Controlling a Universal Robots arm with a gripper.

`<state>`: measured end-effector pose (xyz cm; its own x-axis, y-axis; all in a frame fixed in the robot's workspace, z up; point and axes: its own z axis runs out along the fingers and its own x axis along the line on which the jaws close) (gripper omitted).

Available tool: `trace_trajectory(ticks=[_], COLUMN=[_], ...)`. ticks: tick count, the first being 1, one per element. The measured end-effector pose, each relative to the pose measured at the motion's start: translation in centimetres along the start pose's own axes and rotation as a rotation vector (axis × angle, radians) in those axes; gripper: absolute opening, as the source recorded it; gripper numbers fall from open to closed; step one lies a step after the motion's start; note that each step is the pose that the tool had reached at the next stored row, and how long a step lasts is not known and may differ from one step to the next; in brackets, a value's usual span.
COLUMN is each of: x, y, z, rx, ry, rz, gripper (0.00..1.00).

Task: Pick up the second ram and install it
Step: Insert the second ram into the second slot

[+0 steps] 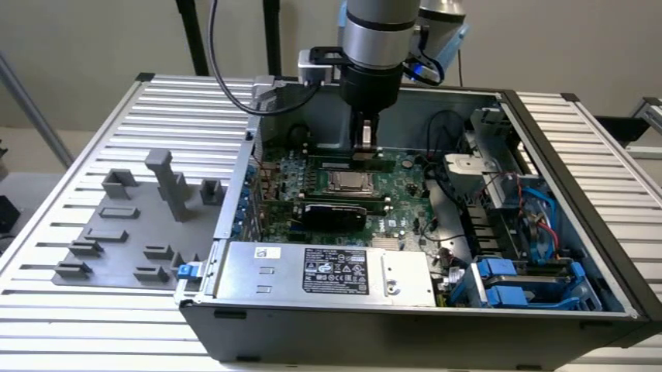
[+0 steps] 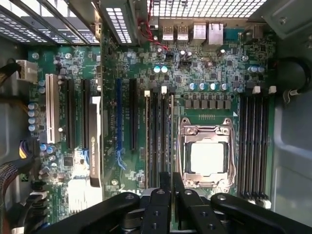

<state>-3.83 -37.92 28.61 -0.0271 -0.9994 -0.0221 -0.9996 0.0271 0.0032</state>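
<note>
Gripper pinched shut over mobo RAM slots — wrist-cam detail

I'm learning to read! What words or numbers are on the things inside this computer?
None can be read for sure.
Power supply label: black with white print and marks, too small to read.
Small white sticker beside it: too small.
Graphics card: white lettering down its edge, too blurred.
Motherboard: tiny white markings, too small.
The gripper hangs over the motherboard, near the processor.

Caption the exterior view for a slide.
Arm's tool lowered inside the open computer case, above the motherboard by the processor.
</note>
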Motion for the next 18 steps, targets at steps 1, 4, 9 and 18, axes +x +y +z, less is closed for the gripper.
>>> trace_trajectory(ticks=[1,4,9,18], x=[0.0,0.0,0.0,0.1], y=[0.00,0.00,0.00,0.09], z=[0.18,0.73,1.63,3.27], rx=[0.0000,0.0000,0.0000,0.0000], ry=[0.0001,0.0001,0.0000,0.0001], rz=[0.000,0.000,0.000,0.000], gripper=[0.00,0.00,0.00,0.00])
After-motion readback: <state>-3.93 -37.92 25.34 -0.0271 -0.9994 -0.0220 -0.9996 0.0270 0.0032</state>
